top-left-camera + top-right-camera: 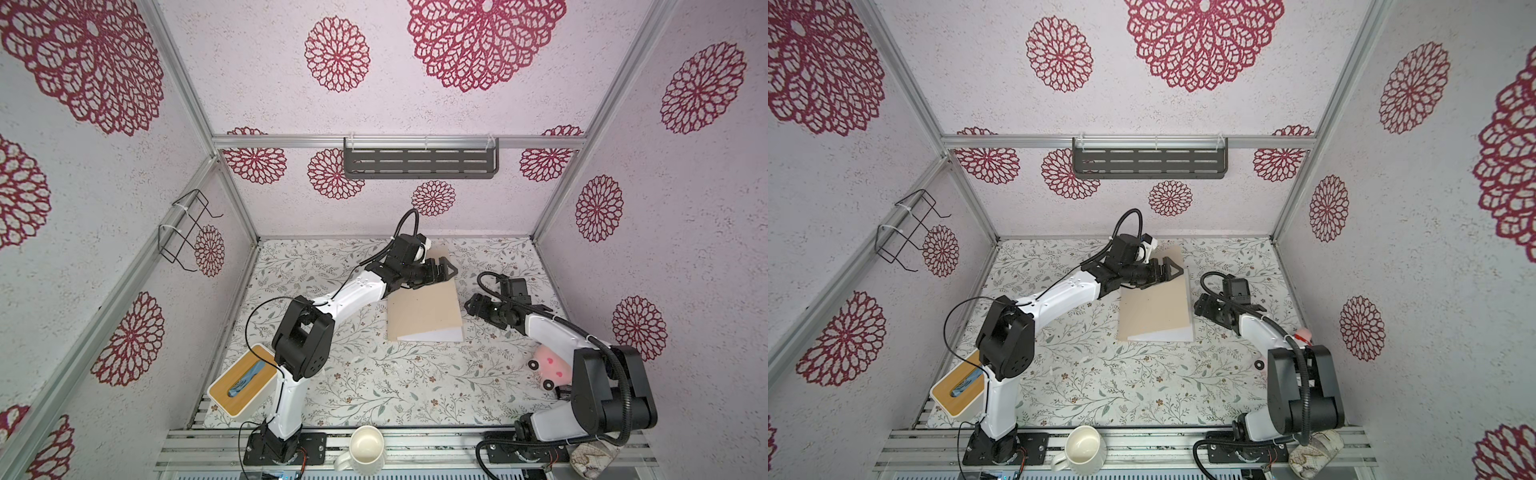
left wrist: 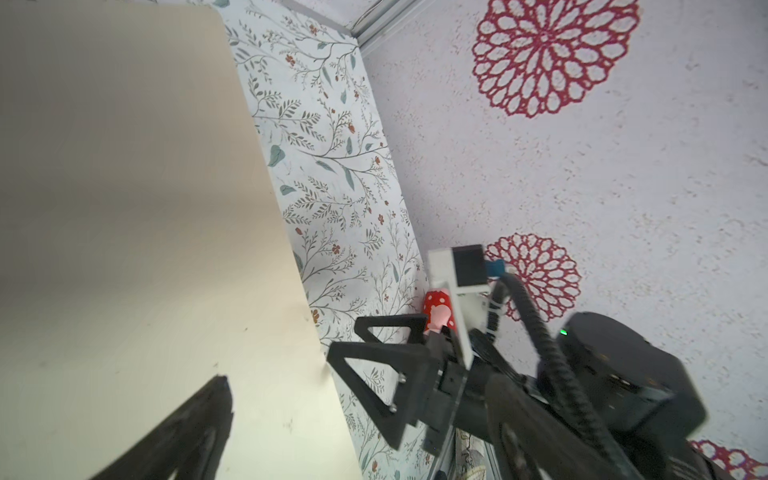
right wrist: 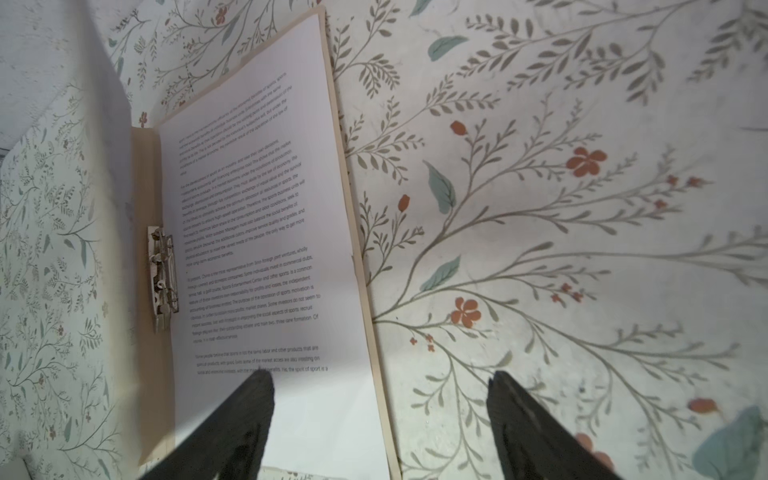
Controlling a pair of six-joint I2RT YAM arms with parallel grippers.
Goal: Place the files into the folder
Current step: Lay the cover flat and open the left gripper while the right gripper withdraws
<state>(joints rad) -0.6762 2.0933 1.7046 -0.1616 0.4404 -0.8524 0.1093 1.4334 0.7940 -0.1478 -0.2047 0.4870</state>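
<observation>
Right gripper [image 3: 380, 376], spread, straddles the edge of the folder [image 3: 143, 187] — printed sheet [image 3: 257, 208] inside; left gripper [image 1: 444, 267], spread, above its far end.

Booth papered in crimson rosettes

Pale textured walls [image 1: 270, 83] with red floral medallions, edged by an aluminium frame [image 1: 291, 142]; dark slotted shelf [image 1: 419, 163] at twelve o'clock, black wire rack [image 1: 185, 230] at nine, leaf-printed tabletop [image 1: 374, 382] below; soft even light.

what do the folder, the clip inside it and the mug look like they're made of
The folder seems thin card: matte tan face, no shine. The clip is likely metal: silvery with small glints. The mug is probably glazed ceramic: smooth cream wall with a soft sheen, though too far off to be sure.
</observation>
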